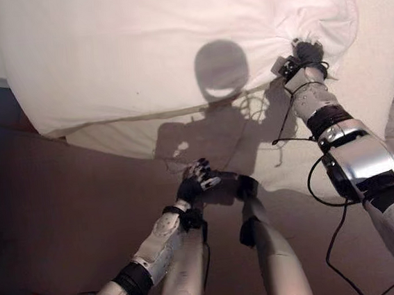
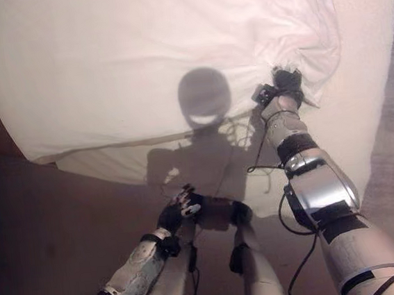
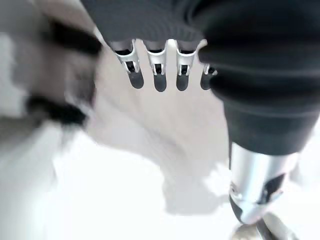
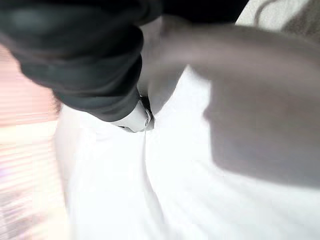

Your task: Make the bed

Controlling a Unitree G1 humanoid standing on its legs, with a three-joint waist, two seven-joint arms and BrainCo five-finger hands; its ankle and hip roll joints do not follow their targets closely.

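Head views: the white duvet (image 1: 173, 45) lies across the bed, its edge bunched in the right hand (image 1: 307, 54). Left wrist view: the left hand (image 3: 160, 75) hangs relaxed, empty. Right wrist view: fingers buried in folds; light, soft cloth, best taken at the edge.

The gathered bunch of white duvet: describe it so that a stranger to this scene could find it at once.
Start from the wide white duvet spread over the bed. Follow its near edge to the robot's right, where the right hand meets it. There the cloth bunches into a puckered knot with creases fanning out, unlike the smoother cloth around it.
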